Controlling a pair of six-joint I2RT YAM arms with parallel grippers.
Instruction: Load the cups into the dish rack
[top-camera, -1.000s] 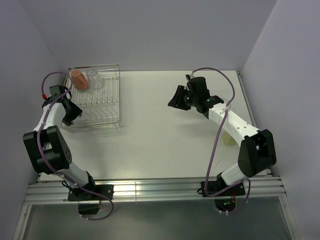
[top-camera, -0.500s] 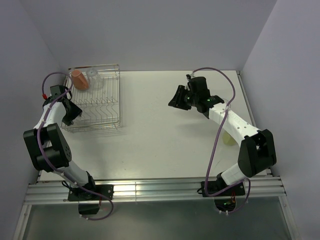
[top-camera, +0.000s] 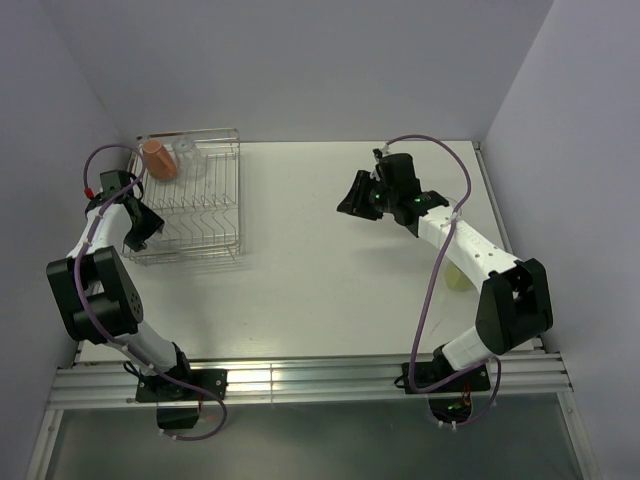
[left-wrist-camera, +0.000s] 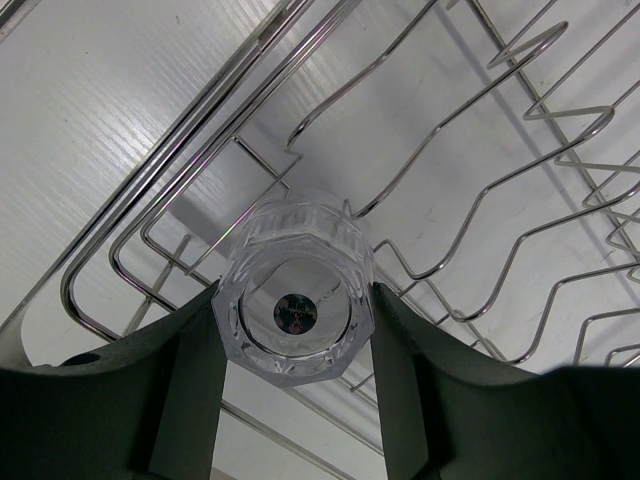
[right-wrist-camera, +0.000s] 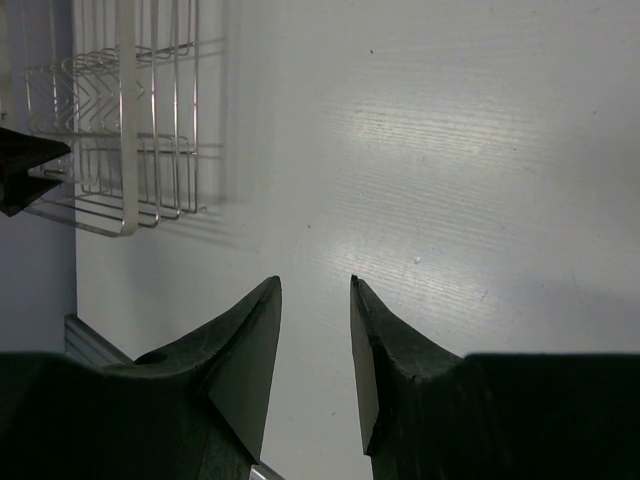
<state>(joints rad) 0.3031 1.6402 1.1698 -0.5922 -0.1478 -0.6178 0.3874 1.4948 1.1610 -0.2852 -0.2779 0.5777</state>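
The left gripper (top-camera: 141, 228) is clamping a clear tumbler (left-wrist-camera: 296, 262) between its fingers over the near left corner of the dish rack (top-camera: 239, 200). The sound way, I judge, is lowering it straight down among the wires until it is resting on them, and only then easing the fingers apart, so that it is not toppling against the side rail. Farther out, the right gripper (right-wrist-camera: 315, 300) is hanging partly open and empty above the table (top-camera: 320, 280), while at the rack's far end the orange mug (top-camera: 157, 159) and the second tumbler (top-camera: 188, 158) are sitting side by side.
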